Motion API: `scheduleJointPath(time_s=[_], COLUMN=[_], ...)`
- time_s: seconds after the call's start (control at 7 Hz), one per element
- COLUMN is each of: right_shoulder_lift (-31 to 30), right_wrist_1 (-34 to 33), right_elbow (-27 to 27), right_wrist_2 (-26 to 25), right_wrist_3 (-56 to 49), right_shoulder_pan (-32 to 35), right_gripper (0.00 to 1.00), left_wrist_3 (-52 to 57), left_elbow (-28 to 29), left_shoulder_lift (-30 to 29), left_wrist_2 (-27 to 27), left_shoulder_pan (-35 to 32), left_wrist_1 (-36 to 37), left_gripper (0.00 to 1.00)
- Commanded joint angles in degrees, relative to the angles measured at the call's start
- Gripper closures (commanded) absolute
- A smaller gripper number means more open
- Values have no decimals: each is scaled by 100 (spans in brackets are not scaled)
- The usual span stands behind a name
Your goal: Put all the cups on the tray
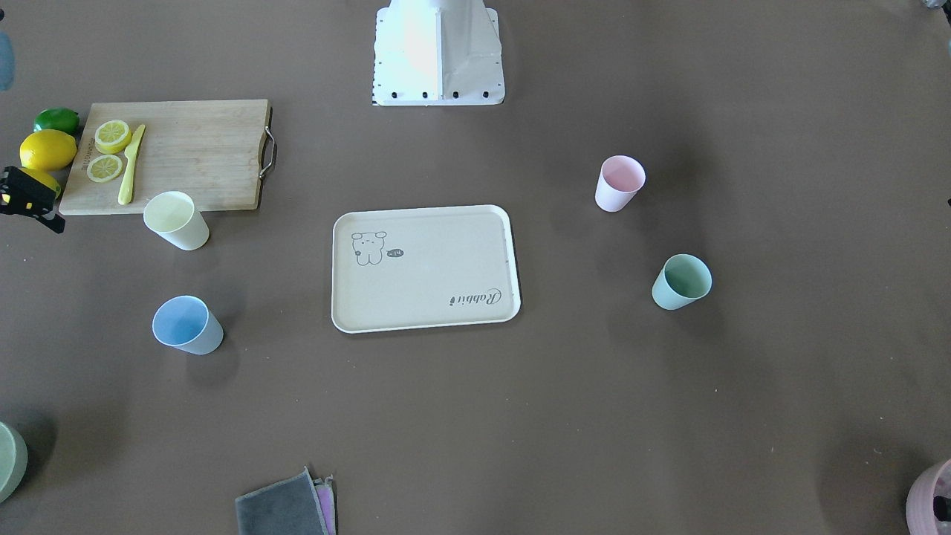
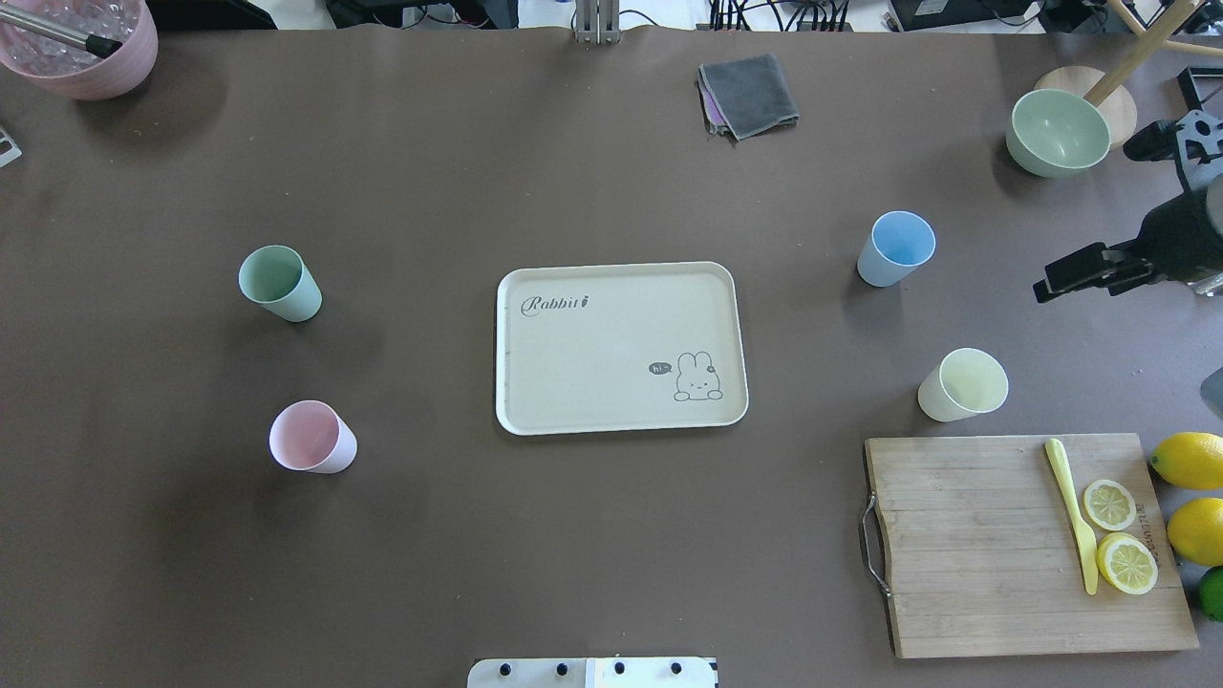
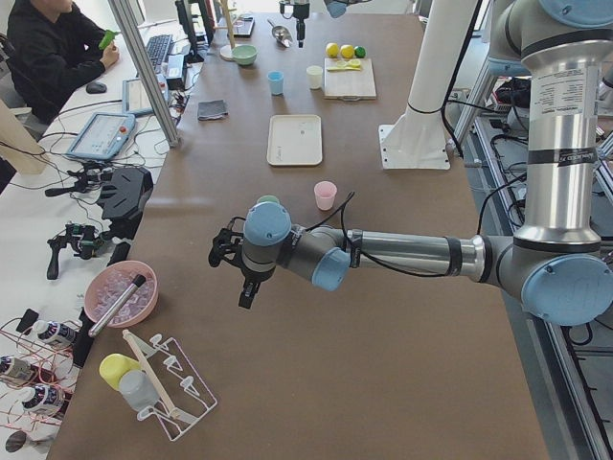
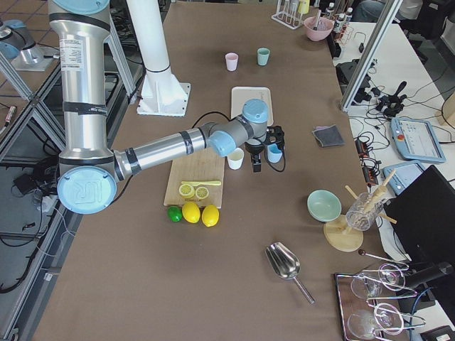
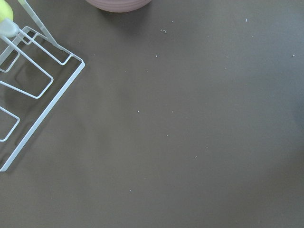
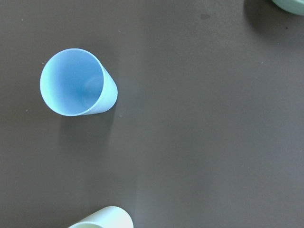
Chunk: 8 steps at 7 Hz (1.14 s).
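Four cups stand upright on the brown table around the empty cream tray (image 2: 611, 392), none touching it. The mint green cup (image 2: 279, 283) and pink cup (image 2: 311, 437) are on my left. The light blue cup (image 2: 896, 248) and pale yellow cup (image 2: 965, 385) are on my right. My right gripper (image 4: 257, 165) hovers beside the blue cup (image 6: 76, 83) and the yellow cup (image 6: 104, 219); its fingers do not show clearly. My left gripper (image 3: 241, 278) hangs over bare table beyond the green cup, near the table's left end; I cannot tell whether it is open or shut.
A wooden cutting board (image 2: 984, 573) with lemon slices and a yellow knife (image 2: 1072, 511) lies at the near right, with whole lemons (image 2: 1190, 461) beside it. A pale green bowl (image 2: 1056, 132), a grey cloth (image 2: 750, 94), a purplish-pink pot (image 2: 81, 48) and a wire rack (image 5: 28, 85) stand around the edges.
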Motion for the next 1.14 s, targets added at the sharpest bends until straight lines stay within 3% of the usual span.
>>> scheduleJointPath(time_s=[0.0,0.43,0.57,0.71,0.86,1.0], right_shoulder_lift=[-3,-151,-353,-485,-434,-416], right_wrist_1=[18,45,332,526,528,537], right_elbow=[124,63,37,-42,-182,-157], right_wrist_2=[-471,-728,-737,-763,-902,-947], right_wrist_3=[766,1093,1110,1093,1145,1163], right_shoulder_pan=[-690,-1185,-1281,-1282,-1421,-1466], right_gripper=[0,1,6,23,27,69], left_wrist_3=[-329,-329,-321,-321,-321,-312], left_elbow=[12,12,3,-6,-15,-6], left_shoulder_lift=[9,9,9,9,18,18], left_wrist_2=[-1,-28,-28,-45,-63,-63], left_shoulder_pan=[0,0,0,-8,0,-8], left_wrist_1=[-350,-351,-351,-351,-360,-369], left_gripper=[2,2,2,2,2,2])
